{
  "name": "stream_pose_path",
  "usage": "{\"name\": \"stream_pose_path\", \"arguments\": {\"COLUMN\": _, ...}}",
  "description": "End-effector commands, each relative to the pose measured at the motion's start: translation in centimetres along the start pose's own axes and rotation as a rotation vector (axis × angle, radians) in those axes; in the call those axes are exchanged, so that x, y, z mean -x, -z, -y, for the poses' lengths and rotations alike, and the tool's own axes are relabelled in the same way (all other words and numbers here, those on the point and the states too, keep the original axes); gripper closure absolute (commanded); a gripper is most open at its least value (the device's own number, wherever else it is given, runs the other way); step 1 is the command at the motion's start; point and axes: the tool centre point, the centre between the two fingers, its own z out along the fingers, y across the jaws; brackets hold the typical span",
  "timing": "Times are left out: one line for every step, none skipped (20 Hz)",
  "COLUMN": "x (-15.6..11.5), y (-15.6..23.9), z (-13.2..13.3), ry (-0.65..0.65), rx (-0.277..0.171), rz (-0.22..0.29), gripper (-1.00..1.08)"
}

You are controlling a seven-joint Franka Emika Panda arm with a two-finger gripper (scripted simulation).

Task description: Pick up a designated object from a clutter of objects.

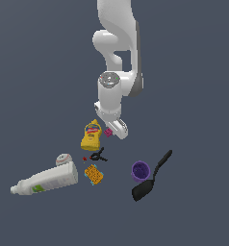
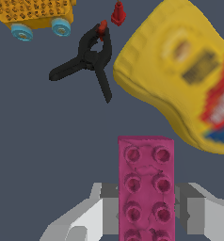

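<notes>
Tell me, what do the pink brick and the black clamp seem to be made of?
Brick: looks like hard plastic, matte magenta, with moulded round studs in two rows. Clamp: probably plastic or coated metal, dull black with red tips; the render leaves this open.

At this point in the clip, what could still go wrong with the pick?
The hand straddles the magenta studded toy brick, but whether its pads touch the sides cannot be told; a loose grip might let it slip on lifting. The yellow plastic mustard bottle lies close beside the brick, so sideways drift could nudge it. The black spring clamp sits farther off, less exposed.
</notes>
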Motion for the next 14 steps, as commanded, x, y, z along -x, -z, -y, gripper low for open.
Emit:
{"name": "stream_pose_path", "arguments": {"x": 0.4, "y": 2.0, "z": 0.3, "ry": 0.0, "rx": 0.001, "rz": 0.0, "gripper": 1.08}}
{"name": "stream_pose_path", "arguments": {"x": 0.6, "y": 2.9, "z": 0.4, "ry": 0.0, "rx": 0.001, "rz": 0.0, "gripper": 1.08}}
{"name": "stream_pose_path", "arguments": {"x": 0.8, "y": 3.8, "z": 0.5, "ry": 0.001, "rx": 0.001, "rz": 0.0, "gripper": 1.08}}
{"name": "stream_pose_path", "arguments": {"x": 1.0, "y": 4.8, "z": 0.6, "ry": 0.001, "rx": 0.001, "rz": 0.0, "gripper": 1.08}}
{"name": "stream_pose_path", "arguments": {"x": 1.2, "y": 5.8, "z": 0.7, "ry": 0.001, "rx": 0.002, "rz": -0.001, "gripper": 1.08}}
{"name": "stream_pose_path", "arguments": {"x": 1.3, "y": 6.7, "z": 0.8, "ry": 0.001, "rx": 0.002, "rz": -0.001, "gripper": 1.08}}
{"name": "stream_pose_path", "arguments": {"x": 1.5, "y": 7.7, "z": 1.0, "ry": 0.002, "rx": 0.003, "rz": -0.001, "gripper": 1.08}}
{"name": "stream_pose_path", "arguments": {"x": 1.7, "y": 8.6, "z": 1.1, "ry": 0.002, "rx": 0.003, "rz": -0.001, "gripper": 1.08}}
{"name": "stream_pose_path", "arguments": {"x": 1.9, "y": 9.5, "z": 1.2, "ry": 0.002, "rx": 0.004, "rz": -0.001, "gripper": 1.08}}
{"name": "stream_pose_path", "arguments": {"x": 2.1, "y": 10.5, "z": 1.3, "ry": 0.002, "rx": 0.004, "rz": -0.001, "gripper": 1.08}}
{"name": "stream_pose_path", "arguments": {"x": 2.3, "y": 11.4, "z": 1.5, "ry": 0.003, "rx": 0.004, "rz": -0.001, "gripper": 1.08}}
{"name": "stream_pose_path", "arguments": {"x": 2.5, "y": 12.3, "z": 1.6, "ry": 0.003, "rx": 0.004, "rz": -0.001, "gripper": 1.08}}
{"name": "stream_pose_path", "arguments": {"x": 2.6, "y": 13.2, "z": 1.7, "ry": 0.003, "rx": 0.005, "rz": -0.001, "gripper": 1.08}}
{"name": "stream_pose_path", "arguments": {"x": 2.8, "y": 14.2, "z": 1.8, "ry": 0.004, "rx": 0.005, "rz": -0.001, "gripper": 1.08}}
